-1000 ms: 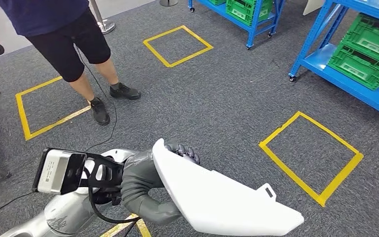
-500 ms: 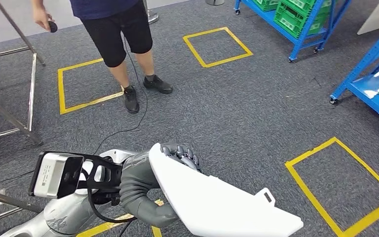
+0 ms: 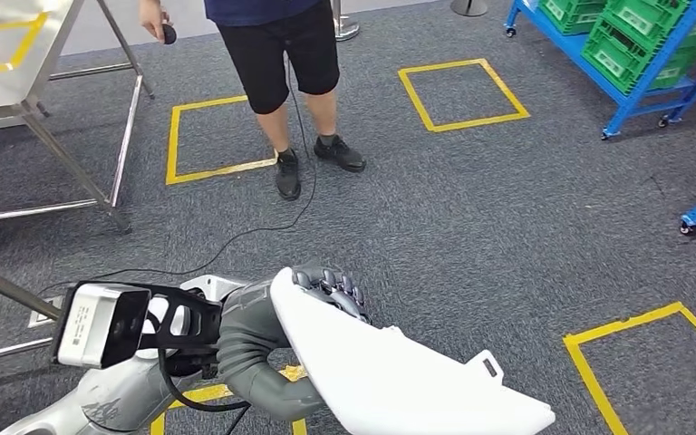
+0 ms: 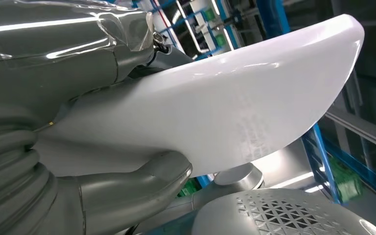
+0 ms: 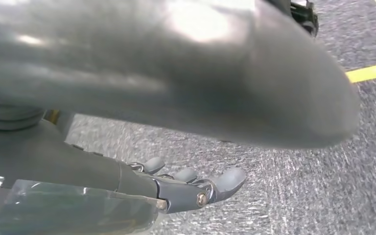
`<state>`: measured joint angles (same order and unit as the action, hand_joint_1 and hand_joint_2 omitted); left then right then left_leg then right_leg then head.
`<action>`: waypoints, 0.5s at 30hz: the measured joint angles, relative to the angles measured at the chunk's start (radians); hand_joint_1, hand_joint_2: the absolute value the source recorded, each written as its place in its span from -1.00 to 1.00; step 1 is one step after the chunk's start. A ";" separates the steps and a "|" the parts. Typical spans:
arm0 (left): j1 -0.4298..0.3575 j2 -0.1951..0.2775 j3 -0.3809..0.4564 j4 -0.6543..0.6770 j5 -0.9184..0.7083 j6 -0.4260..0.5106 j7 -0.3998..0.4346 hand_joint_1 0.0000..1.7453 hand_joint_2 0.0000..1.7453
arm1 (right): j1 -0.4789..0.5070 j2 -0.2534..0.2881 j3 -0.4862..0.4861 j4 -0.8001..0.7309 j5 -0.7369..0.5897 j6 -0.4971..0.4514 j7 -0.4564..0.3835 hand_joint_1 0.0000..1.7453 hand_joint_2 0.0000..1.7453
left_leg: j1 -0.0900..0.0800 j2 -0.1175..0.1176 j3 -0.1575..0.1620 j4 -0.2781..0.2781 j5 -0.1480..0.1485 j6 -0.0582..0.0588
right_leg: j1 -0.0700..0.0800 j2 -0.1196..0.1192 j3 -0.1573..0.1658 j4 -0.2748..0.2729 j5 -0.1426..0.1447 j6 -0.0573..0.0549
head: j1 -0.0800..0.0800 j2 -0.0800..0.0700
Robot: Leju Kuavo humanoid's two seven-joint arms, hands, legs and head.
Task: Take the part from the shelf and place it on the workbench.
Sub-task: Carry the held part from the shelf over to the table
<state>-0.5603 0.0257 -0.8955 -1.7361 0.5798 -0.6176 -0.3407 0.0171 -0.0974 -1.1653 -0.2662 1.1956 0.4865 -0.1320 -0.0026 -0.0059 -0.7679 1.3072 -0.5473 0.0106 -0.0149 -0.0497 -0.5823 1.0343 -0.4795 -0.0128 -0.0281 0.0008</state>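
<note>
A large white curved part lies across the bottom of the head view, and my left hand grips it at its near end, dark fingers wrapped over the top edge. In the left wrist view the white part sits between the grey thumb and the hand's body. The metal workbench stands at the far left, its top marked with yellow tape. My right hand hangs over the grey carpet with its fingers stretched out and nothing in them.
A person in dark shorts stands ahead near the workbench, holding a small dark device, with a cable trailing over the carpet. A blue shelf with green crates is at the far right. Yellow tape squares mark the floor.
The whole scene has slid to the right, so the camera has turned left; the workbench has come into view and the blue shelves have drifted away. My left hand keeps hold of the part.
</note>
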 joint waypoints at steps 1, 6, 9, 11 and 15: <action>0.000 0.001 -0.002 0.000 0.000 0.001 0.000 1.00 1.00 | 0.001 0.003 -0.002 -0.008 0.004 0.005 0.000 -1.00 -1.00 | -0.001 0.004 0.015 -0.035 0.026 0.004 | 0.002 -0.013 0.003 0.000 -0.003 0.000 | 0.000 0.000; -0.007 -0.001 -0.005 -0.001 0.000 0.002 0.002 1.00 1.00 | 0.002 0.017 -0.007 -0.030 0.016 0.012 -0.002 -1.00 -1.00 | -0.028 0.080 0.137 -0.273 0.106 0.027 | 0.010 -0.068 0.023 -0.005 -0.021 0.013 | 0.001 0.000; -0.008 -0.003 -0.005 -0.003 0.000 0.004 0.003 1.00 1.00 | -0.002 0.023 -0.008 -0.038 0.020 0.013 -0.003 -1.00 -1.00 | -0.023 0.038 0.152 -0.294 0.115 0.035 | 0.008 -0.074 0.028 0.000 -0.032 0.024 | 0.001 0.000; -0.011 -0.008 -0.006 -0.005 -0.001 0.004 0.004 1.00 1.00 | -0.001 0.025 -0.009 -0.042 0.021 0.015 -0.004 -1.00 -1.00 | -0.015 0.011 0.170 -0.310 0.123 0.045 | 0.006 -0.014 -0.007 0.076 -0.065 0.023 | 0.004 0.000; -0.011 -0.010 -0.015 -0.003 0.000 0.004 0.005 1.00 1.00 | 0.013 0.027 -0.012 -0.052 0.025 0.023 -0.007 -1.00 -1.00 | -0.013 -0.056 0.175 -0.310 0.121 0.049 | -0.001 0.045 -0.134 0.273 -0.111 0.031 | 0.010 0.000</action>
<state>-0.5708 0.0158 -0.9102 -1.7393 0.5796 -0.6134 -0.3357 0.0304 -0.0701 -1.1770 -0.3187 1.2211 0.5094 -0.1389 -0.0159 -0.0621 -0.5930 0.9973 -0.4258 0.0601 -0.0163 -0.0047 -0.7164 1.3071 -0.5901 0.0179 -0.0181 0.0008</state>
